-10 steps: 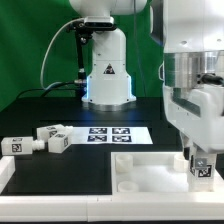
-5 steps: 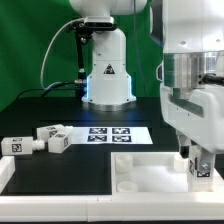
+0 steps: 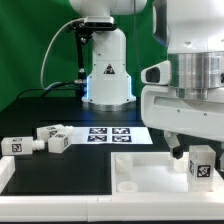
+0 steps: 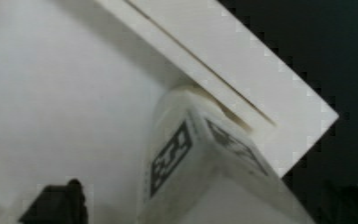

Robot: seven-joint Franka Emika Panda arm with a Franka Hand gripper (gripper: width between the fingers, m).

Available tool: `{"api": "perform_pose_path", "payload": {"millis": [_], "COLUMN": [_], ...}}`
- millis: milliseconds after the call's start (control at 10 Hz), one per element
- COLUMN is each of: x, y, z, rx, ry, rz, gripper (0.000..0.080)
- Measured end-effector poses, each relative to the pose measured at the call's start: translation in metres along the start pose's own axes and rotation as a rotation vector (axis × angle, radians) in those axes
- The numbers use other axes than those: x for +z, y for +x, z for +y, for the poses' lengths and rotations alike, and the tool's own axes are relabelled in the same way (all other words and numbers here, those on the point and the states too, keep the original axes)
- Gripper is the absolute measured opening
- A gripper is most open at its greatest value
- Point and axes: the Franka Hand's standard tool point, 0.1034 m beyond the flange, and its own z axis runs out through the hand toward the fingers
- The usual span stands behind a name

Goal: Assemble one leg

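A leg [image 3: 202,165], a white block with a black-and-white tag, stands upright in the near right corner of the large white tray-like piece [image 3: 150,178] on the exterior view's right. My gripper [image 3: 192,158] hangs over it with one dark finger [image 3: 178,152] beside the leg. In the wrist view the leg [image 4: 211,165] rises between my fingers [image 4: 59,203], with a gap between the finger and the leg. The jaws stand open around the leg. The tray's raised rim [image 4: 229,75] runs past it.
Three more tagged legs lie on the black table at the exterior view's left [image 3: 15,146] [image 3: 55,140] [image 3: 47,131]. The marker board [image 3: 110,134] lies behind the tray. The arm's white base [image 3: 105,70] stands at the back.
My wrist has turned about the vertical over the leg, so the white hand now spreads wide across the view. The leg stays standing in the tray's corner.
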Motion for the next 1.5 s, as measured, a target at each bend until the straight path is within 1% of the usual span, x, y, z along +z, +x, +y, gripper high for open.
{"api": "perform_pose_path", "payload": {"millis": [100,200,300,400,500,600,700,800,900,1100,1200,1300,1400,1500], "x": [0.0001,0.0013,0.0022,0.0021,0.0021,0.0021,0.0021,0.0021,0.0021,0.0019,0.0017,-0.0002,-0.0028,-0.0003], "y": [-0.0002,-0.0024,-0.0042,-0.0035,-0.0036,-0.0035,-0.0037,-0.0038,-0.0038,-0.0035,-0.0044,-0.0035,-0.0007,-0.0017], "z": [-0.0001,-0.0012,-0.0021,-0.0017,-0.0018,-0.0017,-0.0019,-0.0019,-0.0019,-0.0018,-0.0016,-0.0013,-0.0018,-0.0009], "rx": [-0.068,-0.265,-0.398,-0.380,-0.359,-0.359,-0.320,-0.232,-0.201,-0.033,0.055,0.234,0.377,0.515], "ry": [0.000,-0.006,-0.006,-0.005,-0.005,-0.005,-0.004,-0.003,-0.003,-0.002,-0.008,-0.018,-0.021,-0.024], "rz": [0.000,0.012,0.015,0.015,0.016,0.016,0.015,0.015,0.015,0.014,0.008,-0.005,-0.010,-0.012], "gripper": [0.0649,0.0649,0.0649,0.0649,0.0542,0.0406,0.0406,0.0284,0.0284,0.0284,0.0284,0.0284,0.0284,0.0284]}}
